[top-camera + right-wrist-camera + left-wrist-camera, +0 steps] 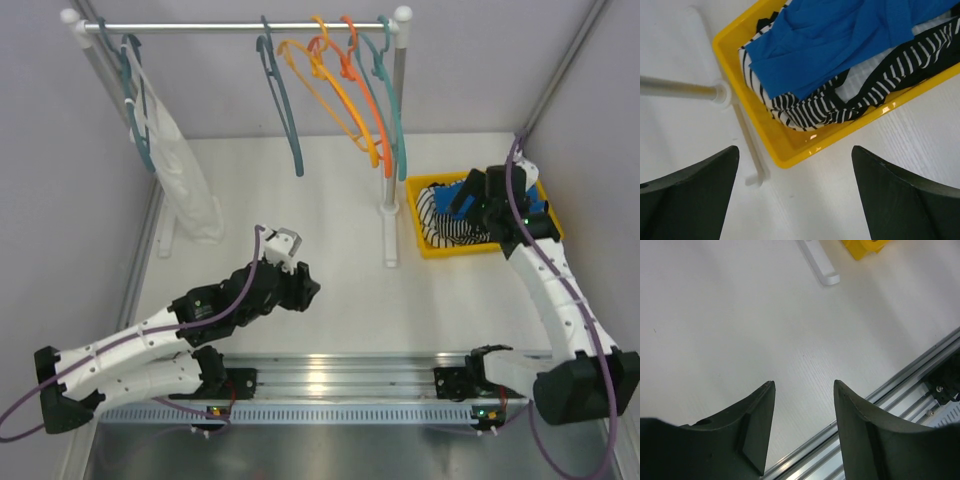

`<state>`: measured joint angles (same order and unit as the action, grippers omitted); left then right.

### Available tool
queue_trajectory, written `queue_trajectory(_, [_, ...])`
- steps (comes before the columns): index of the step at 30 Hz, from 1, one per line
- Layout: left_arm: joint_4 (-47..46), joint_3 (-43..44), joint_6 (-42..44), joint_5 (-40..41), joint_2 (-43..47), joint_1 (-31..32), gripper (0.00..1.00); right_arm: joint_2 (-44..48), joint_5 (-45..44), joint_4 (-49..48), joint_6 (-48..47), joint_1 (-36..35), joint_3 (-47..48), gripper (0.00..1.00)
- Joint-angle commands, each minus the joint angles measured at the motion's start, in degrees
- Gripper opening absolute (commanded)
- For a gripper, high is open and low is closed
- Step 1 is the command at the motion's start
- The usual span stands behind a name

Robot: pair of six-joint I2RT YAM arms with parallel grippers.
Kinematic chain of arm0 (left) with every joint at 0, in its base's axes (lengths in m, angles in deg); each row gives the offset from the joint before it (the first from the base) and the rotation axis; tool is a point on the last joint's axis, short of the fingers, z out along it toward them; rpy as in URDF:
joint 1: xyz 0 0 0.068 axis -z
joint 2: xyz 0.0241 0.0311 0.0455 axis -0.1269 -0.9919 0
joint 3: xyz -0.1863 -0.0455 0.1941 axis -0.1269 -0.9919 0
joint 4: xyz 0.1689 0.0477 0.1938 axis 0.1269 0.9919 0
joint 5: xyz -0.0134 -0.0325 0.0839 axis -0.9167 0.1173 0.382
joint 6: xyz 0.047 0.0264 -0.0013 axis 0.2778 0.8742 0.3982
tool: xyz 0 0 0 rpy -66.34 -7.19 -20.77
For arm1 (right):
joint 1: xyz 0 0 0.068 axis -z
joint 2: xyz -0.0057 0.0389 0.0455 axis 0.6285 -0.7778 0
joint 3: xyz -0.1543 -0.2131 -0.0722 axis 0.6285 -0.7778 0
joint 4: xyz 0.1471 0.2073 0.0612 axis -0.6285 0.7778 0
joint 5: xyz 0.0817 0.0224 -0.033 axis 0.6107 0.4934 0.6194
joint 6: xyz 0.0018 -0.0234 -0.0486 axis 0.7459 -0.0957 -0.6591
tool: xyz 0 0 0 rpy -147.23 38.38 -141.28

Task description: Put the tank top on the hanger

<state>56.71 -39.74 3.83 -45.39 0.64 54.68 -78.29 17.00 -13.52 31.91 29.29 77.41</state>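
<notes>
Royal-blue fabric tank top lies crumpled in yellow plastic bin, atop black-and-white striped garment. Right gripper above bin: 2 jaws spread wide, holding nothing. Left gripper over white table: jaws apart, holding nothing. Dark slate-teal plastic hanger hangs on metal rail, well apart from the top.

Tank top in yellow bin

white table: 1 bin, 2 rack feet, 1 rail

the matte white tabletop carries a yellow rectangular plastic bin sitting flat at its right side. just left of the bin lies 1 long flat white foot of the clothes rack. the rack's other white foot lies near the table's left edge. a ribbed silver aluminium rail runs across the near edge.
</notes>
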Motion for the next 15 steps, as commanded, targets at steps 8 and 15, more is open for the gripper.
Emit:
queue_trajectory(8, [-0.5, 2.2, -0.8, -4.8, -1.5, 0.3, 0.56, -17.8, 2.8, -3.8, -2.7, 18.8, 14.9, 0.91])
queue_trajectory(15, [-0.2, 1.6, -0.5, -5.7, -0.9, 0.3, 0.56, -27.8, 1.7, -2.2, -4.3, 22.4, 21.1, 0.89])
